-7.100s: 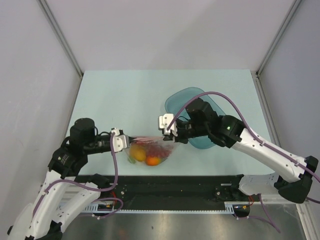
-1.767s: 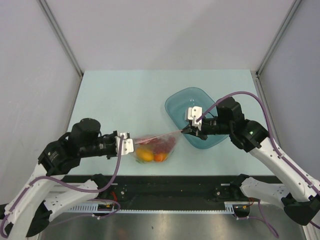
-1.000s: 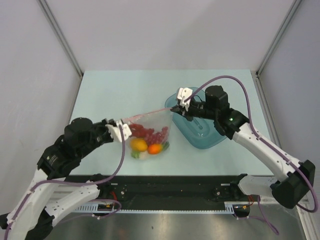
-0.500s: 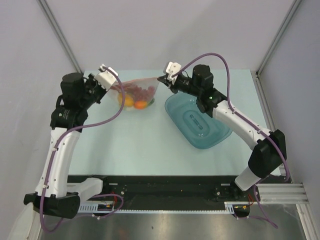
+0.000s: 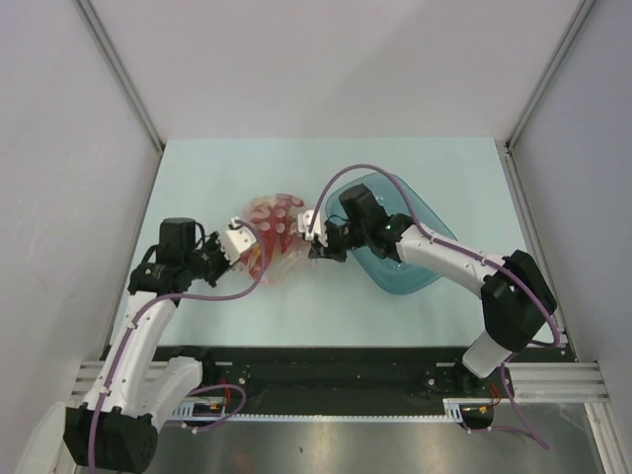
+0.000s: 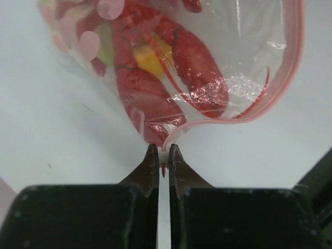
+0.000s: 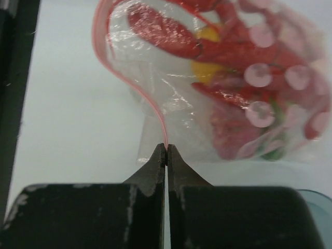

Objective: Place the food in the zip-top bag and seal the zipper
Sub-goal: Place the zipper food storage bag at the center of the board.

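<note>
The zip-top bag (image 5: pixel 275 233) hangs in the air between my two grippers, with the food inside it. The red lobster (image 6: pixel 155 72) and a yellow round fruit (image 7: pixel 207 68) show through the dotted plastic, along with a green piece (image 7: pixel 272 152). My left gripper (image 5: pixel 247 246) (image 6: pixel 163 151) is shut on the white slider end of the zipper (image 6: pixel 296 57). My right gripper (image 5: pixel 314 247) (image 7: pixel 166 148) is shut on the other end of the pink zipper (image 7: pixel 154 115), which sags in a loose curve.
The translucent blue bowl (image 5: pixel 405 259) sits just right of the bag, under the right arm; its corner shows in the right wrist view (image 7: pixel 314 199). Light walls with metal posts surround the table.
Both arms have brought the bag from high at the far side back toward the middle. It is still held up, and the grippers are closer together, so the zipper edge is slack.
</note>
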Motion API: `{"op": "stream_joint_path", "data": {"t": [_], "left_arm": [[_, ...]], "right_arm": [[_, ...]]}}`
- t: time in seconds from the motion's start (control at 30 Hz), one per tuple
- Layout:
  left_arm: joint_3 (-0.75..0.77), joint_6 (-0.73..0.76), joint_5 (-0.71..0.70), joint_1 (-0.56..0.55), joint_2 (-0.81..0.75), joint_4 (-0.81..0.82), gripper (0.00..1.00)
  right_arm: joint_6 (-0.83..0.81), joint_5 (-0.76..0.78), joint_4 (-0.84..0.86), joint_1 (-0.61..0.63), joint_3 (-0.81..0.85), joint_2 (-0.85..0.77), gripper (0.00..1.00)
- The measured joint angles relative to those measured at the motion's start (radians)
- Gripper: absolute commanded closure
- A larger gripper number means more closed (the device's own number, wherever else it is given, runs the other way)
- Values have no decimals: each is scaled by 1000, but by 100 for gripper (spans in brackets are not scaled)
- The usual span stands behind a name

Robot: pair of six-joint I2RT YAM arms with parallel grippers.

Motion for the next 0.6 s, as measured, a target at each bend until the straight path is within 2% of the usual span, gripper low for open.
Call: {"op": "stream_joint_path", "data": {"t": [0.07,0.17,0.2,0.23,0.3,0.37,0.43,0.47,0.6], "left_arm": [[-16,26,30,0,-14,-41,90],[-38,78,83,0,-46,-111,72],[-47,96,99,0,-58,-133,57],[-55,111,109,0,-68,-147,50],[-72,154,133,0,-89,-193,33],[-84,174,144,0,-110,-229,25],[-84,181,147,0,-123,-261,5],[-79,180,148,0,-128,-275,0],[23,134,167,0,-125,-345,0]], "right_arm": [[-17,-6,-32,20,-37,-2,100],[-45,-8,-78,32,-93,-17,100],[-61,-7,-103,37,-110,-25,97],[-72,-7,-119,40,-119,-29,93],[-98,-2,-154,47,-134,-35,64],[-113,6,-187,60,-141,-39,34],[-115,14,-213,73,-146,-52,25],[-113,17,-224,77,-150,-67,15],[-45,35,-225,87,-154,-180,3]]}}
